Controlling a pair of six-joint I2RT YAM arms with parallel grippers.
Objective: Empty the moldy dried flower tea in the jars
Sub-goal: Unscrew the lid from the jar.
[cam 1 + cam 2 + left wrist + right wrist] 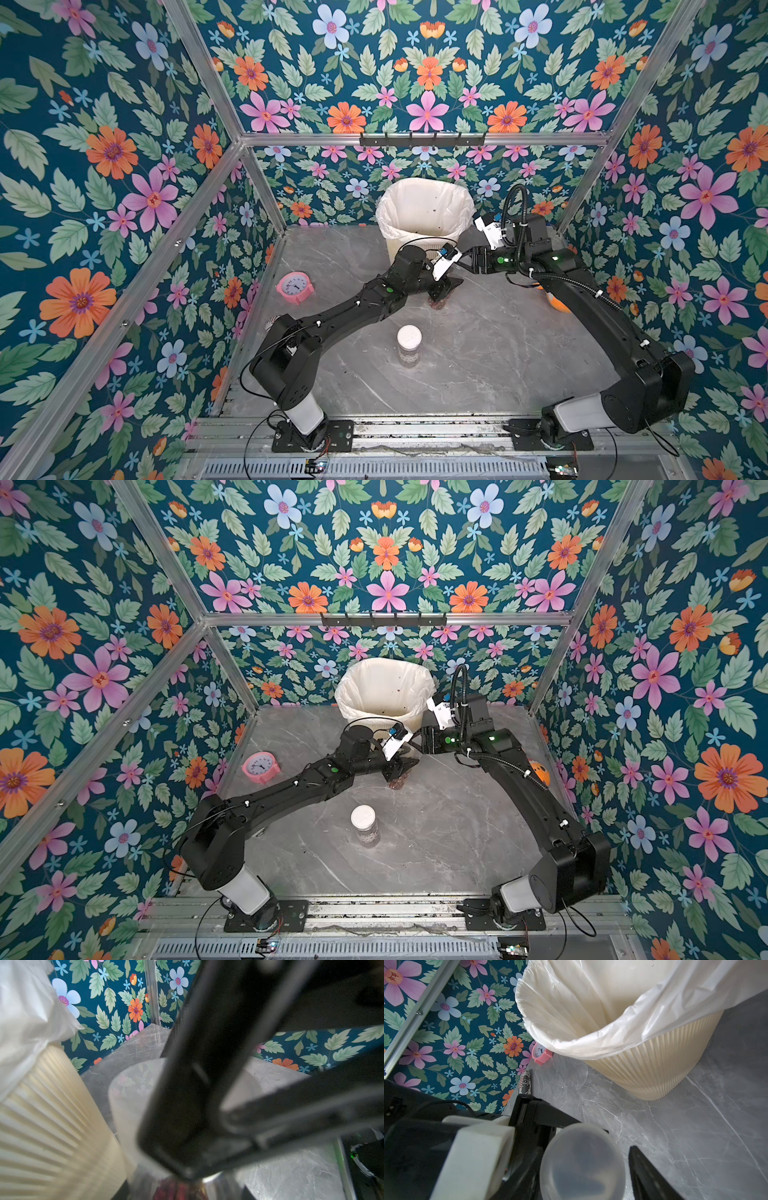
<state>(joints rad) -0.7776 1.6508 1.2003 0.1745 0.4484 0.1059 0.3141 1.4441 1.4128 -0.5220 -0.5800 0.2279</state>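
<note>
My left gripper (444, 291) (399, 769) is shut on a clear jar that it holds up above the marble top in front of the bin. The dried flower tea (437, 305) (176, 1190) shows reddish through its wall. Its translucent lid (582, 1161) (128, 1093) is on. My right gripper (462, 266) (585, 1149) reaches in from the right, open, with its jaws on either side of that lid. One finger (648, 1176) stands a little clear of the lid's rim. A second jar with a white lid (409, 337) (363, 816) stands upright nearer the front, untouched.
The cream ribbed bin (399, 249) (654, 1068) with a white liner stands just behind the held jar. A pink clock (294, 287) sits at the left wall. A striped can (525, 1085) stands by the left arm. An orange object (557, 305) lies behind the right arm.
</note>
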